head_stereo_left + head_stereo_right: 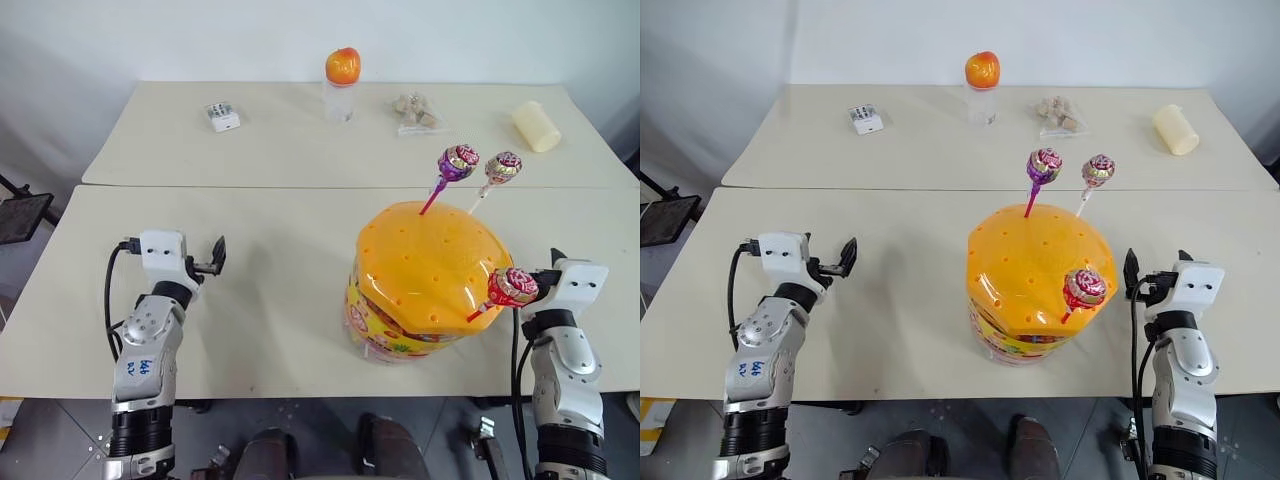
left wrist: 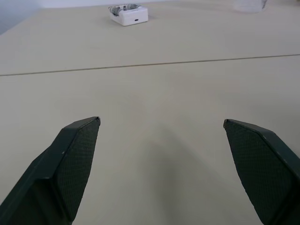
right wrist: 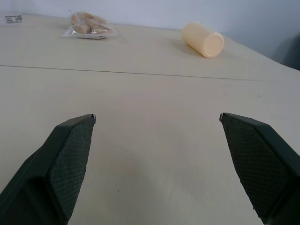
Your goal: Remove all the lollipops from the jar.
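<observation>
Lab-like test room: two plain tables [image 1: 250, 240], bare white wall [image 1: 200, 35].

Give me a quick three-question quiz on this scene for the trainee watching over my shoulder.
1. How many lollipops stand in the jar's orange lid?
2. True or false: the left gripper is shut on a lollipop stick.
3. Which lollipop stands nearest the right gripper? A: the purple-wrapped one. B: the one on the white stick. C: the red-wrapped one on the lid's side.

Key
1. Three, all with their sticks in the lid's holes.
2. False: both grippers have jaws wide apart, holding nothing, over bare table.
3. C.
</observation>
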Tool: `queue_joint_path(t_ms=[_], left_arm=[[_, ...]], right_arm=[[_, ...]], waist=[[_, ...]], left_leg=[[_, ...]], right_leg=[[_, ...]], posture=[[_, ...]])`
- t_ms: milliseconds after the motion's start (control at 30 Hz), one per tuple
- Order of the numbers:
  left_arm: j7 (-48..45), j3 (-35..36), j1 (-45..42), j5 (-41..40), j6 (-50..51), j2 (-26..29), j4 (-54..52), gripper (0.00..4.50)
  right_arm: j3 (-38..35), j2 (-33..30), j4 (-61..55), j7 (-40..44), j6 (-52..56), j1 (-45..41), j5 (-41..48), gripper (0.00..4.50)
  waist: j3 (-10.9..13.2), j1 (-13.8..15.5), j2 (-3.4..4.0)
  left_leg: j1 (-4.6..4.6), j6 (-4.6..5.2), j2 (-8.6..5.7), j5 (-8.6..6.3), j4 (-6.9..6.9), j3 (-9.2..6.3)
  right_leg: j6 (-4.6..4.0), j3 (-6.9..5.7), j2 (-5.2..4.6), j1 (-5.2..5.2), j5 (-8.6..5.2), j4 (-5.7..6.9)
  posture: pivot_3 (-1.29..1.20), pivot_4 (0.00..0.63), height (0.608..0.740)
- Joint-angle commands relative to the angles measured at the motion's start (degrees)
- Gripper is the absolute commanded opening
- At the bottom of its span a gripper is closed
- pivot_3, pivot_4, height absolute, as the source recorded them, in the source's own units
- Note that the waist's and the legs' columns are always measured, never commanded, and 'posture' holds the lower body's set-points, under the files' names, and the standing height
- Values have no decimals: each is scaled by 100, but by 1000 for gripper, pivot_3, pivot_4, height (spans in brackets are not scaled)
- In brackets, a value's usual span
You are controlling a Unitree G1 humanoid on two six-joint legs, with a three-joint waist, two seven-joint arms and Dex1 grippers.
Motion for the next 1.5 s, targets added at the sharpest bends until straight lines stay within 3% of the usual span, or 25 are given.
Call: queue_joint_path(t_ms=[33,133,300,467,633,767,867,1100,1267,1500], left_arm=[[-292,97,117,-359,-289,-51,-379,4500],[-1250,241,56,-1084,-340,267,-482,4500],[-2715,482,-646,-2263,54,1165,-200,4500],[-4641,348,-1593,-3788,1696,2320,246,4500],[-5638,88,-1985,-4157,2277,2877,472,4500],[-6162,39,-2044,-4410,2527,3004,378,4500],[-6254,167,-1942,-4347,2031,2692,256,4500],[-6274,101,-1861,-4492,2211,2591,150,4500],[-5887,-175,-2542,-4386,2210,2154,274,4500],[-6422,-1302,-3975,-3914,2502,1728,1197,4500]], right_arm=[[-31,-84,-270,295,-302,44,176,4452],[-200,-212,-846,1081,-386,364,874,4452],[-1018,-1036,-2082,1782,367,1369,1950,4452],[-2596,-1343,-3064,3109,330,2388,3841,4452],[-3395,-1355,-3827,3406,927,3307,5078,4452],[-3752,-1375,-4268,3937,1454,4103,5810,4452],[-3692,-1425,-4523,4308,1745,4418,6086,4452],[-3211,-1473,-4533,4324,1771,3967,5633,4452],[-3253,-1575,-4730,4234,1908,3780,5742,4452],[-3178,-1513,-5640,3198,1854,3486,6386,4452]], waist=[[0,-4,0],[0,11,0],[4,96,7],[4,146,7],[4,127,5],[4,138,4],[3,143,3],[2,142,-2],[3,229,-5],[2,264,-6]], left_leg=[[0,0,0,0,0,0],[-2,0,2,0,1,-2],[-8,0,-1,-1,2,-12],[-2,2,0,-1,4,-12],[5,-2,1,-4,-5,-8],[4,-2,1,-4,-1,0],[5,-2,3,-5,-2,-2],[7,1,2,-6,0,-10],[-3,1,-4,-6,13,-11],[0,1,-6,-5,13,-2]], right_leg=[[0,0,0,0,0,0],[0,-2,0,0,0,-1],[0,-10,-1,3,0,-11],[-1,-12,6,14,-1,-19],[-1,-7,11,16,-1,-20],[-3,4,13,15,-2,-25],[-3,7,15,16,-2,-26],[-4,24,17,12,-2,-28],[-3,26,17,16,-2,-27],[-3,31,22,16,-1,-25]], posture=[[0,150,740],[0,150,740],[0,150,740],[0,150,740],[0,150,740],[0,150,740],[0,150,740],[0,150,740],[0,150,740],[0,150,740]])
